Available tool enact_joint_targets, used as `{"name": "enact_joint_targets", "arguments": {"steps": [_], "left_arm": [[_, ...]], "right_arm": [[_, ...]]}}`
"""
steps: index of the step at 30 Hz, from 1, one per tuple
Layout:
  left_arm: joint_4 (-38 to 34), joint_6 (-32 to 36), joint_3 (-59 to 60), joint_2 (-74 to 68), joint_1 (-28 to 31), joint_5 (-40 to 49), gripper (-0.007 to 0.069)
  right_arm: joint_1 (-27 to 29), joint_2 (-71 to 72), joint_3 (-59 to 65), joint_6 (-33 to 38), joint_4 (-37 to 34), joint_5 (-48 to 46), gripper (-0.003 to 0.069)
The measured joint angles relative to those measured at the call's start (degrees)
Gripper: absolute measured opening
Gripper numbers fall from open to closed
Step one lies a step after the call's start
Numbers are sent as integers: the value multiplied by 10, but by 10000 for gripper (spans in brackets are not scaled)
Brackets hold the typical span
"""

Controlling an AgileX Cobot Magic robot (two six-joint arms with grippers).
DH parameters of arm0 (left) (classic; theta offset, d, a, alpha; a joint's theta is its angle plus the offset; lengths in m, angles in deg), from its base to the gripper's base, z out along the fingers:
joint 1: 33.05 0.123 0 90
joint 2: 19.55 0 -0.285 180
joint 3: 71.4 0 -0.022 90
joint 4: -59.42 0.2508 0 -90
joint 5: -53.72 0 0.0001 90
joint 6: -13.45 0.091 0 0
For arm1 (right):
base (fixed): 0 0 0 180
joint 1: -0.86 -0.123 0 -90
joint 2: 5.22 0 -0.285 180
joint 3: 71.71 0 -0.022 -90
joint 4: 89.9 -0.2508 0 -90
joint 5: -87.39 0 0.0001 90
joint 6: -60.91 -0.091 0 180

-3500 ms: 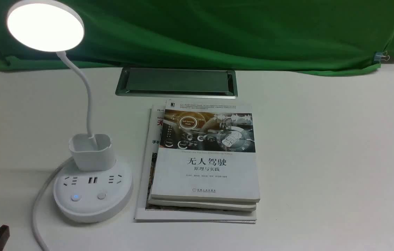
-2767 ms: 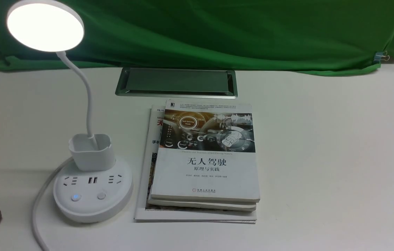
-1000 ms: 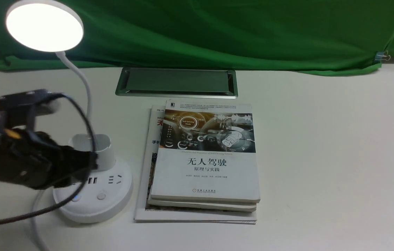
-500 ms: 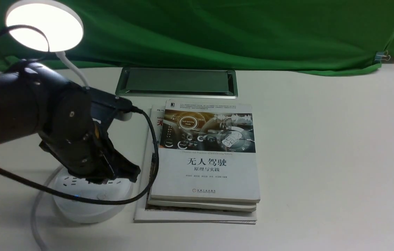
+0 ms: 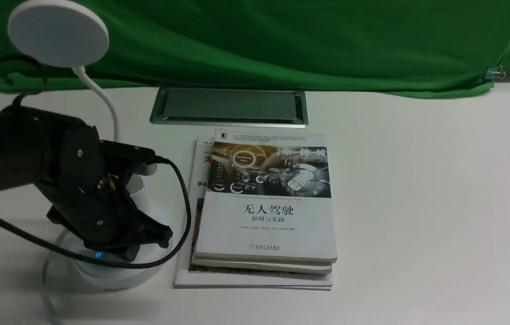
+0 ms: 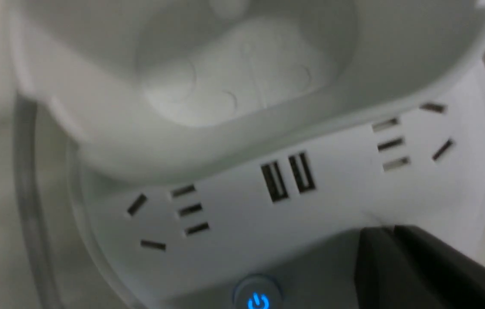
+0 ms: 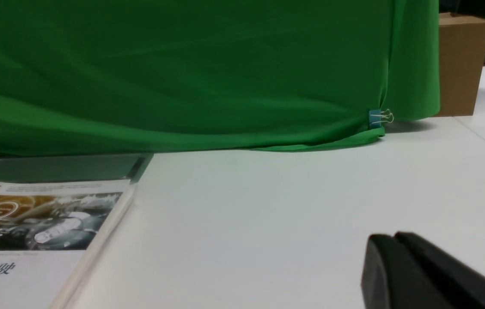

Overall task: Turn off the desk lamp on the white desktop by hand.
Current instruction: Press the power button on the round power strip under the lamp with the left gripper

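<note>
The desk lamp stands at the left of the white desktop [image 5: 417,203]. Its round disc head [image 5: 58,34] is dark, on a thin neck [image 5: 108,104]. My left gripper [image 5: 130,252] is shut and empty, its tips down on the right front part of the round base [image 5: 110,276], where they hide the second button. The blue-lit power button [image 5: 98,254] glows beside them. The left wrist view shows the shut tips [image 6: 390,234] on the base [image 6: 332,201], the blue button [image 6: 258,300] and the cup holder [image 6: 242,77]. My right gripper [image 7: 390,244] is shut, low over bare desktop.
A stack of books [image 5: 266,212] lies right of the lamp base. The silver-framed cable hatch [image 5: 230,106] sits behind it. A green cloth backdrop [image 5: 282,40] closes the far side. The lamp's white cord [image 5: 47,289] runs off the front left. A cardboard box [image 7: 461,64] stands far right.
My left arm came in from the front left, over the lamp base, and lowered its shut tips onto it. The lamp head, lit half a second ago, is now dark.
</note>
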Motion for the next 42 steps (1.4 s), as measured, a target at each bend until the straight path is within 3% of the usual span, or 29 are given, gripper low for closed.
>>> {"name": "enact_joint_targets", "arguments": {"steps": [24,42], "left_arm": [[6,0,1,67,0,-3,6],[-17,0,40,23,0,-59,4]], "right_arm": [[0,0,0,0,0,0,35],[0,0,0,0,0,0,35]]}}
